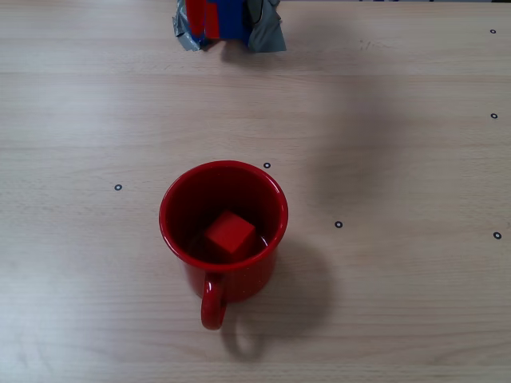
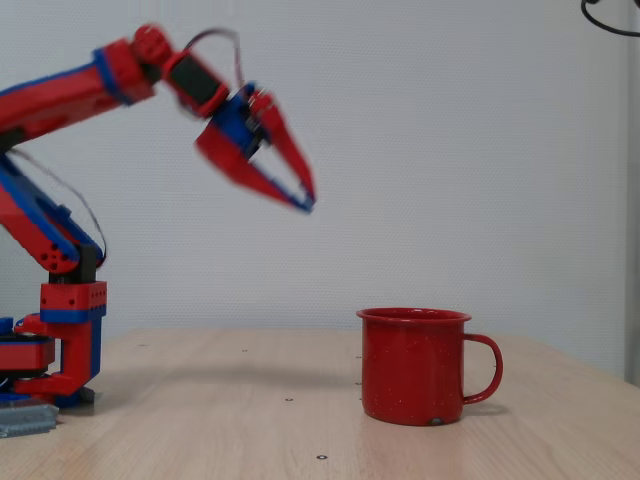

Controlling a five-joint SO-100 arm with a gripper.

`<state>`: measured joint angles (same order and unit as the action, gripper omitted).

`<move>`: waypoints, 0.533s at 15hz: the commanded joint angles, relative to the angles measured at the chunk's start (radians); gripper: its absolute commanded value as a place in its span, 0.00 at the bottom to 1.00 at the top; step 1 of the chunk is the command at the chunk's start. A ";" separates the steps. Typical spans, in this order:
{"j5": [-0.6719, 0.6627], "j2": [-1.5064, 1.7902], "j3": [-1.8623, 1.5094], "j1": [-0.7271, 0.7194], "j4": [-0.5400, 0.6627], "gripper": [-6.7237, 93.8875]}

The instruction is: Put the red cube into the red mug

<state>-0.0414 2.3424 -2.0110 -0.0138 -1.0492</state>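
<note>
While the red cube (image 1: 229,234) lies at the bottom of the red mug (image 1: 223,231), resting slightly tilted on the dark red inner floor, the gripper (image 2: 308,198) hangs high above the table (image 1: 399,159), well apart from the mug. Seen from the side fixed view, the red mug (image 2: 413,366) stands upright on the wooden surface toward the right, with its loop handle (image 2: 485,368) pointing right; the cube is hidden behind the wall in that view. Seen from above, the handle (image 1: 212,302) points toward the near edge. The arm (image 2: 60,95), built of red and blue parts, rises from its base (image 2: 50,360) at the left and reaches rightward, with the gripper angled down and to the right. The jaws meet at their tips and hold nothing. The picture is slightly blurred around the gripper. Small black ring marks (image 1: 338,224) dot the table around the mug. At the far edge in the overhead view, the base (image 1: 227,22) shows with grey tape beside it.
</note>
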 commanded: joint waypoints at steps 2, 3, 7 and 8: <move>-0.025 0.270 -0.288 -0.006 0.091 0.07; -0.021 0.364 -0.413 -0.015 0.106 0.07; 0.008 0.770 -0.902 -0.044 0.118 0.07; 0.023 0.838 -0.983 -0.048 0.120 0.07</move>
<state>-0.0276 3.1339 -2.9821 -0.0337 -0.9342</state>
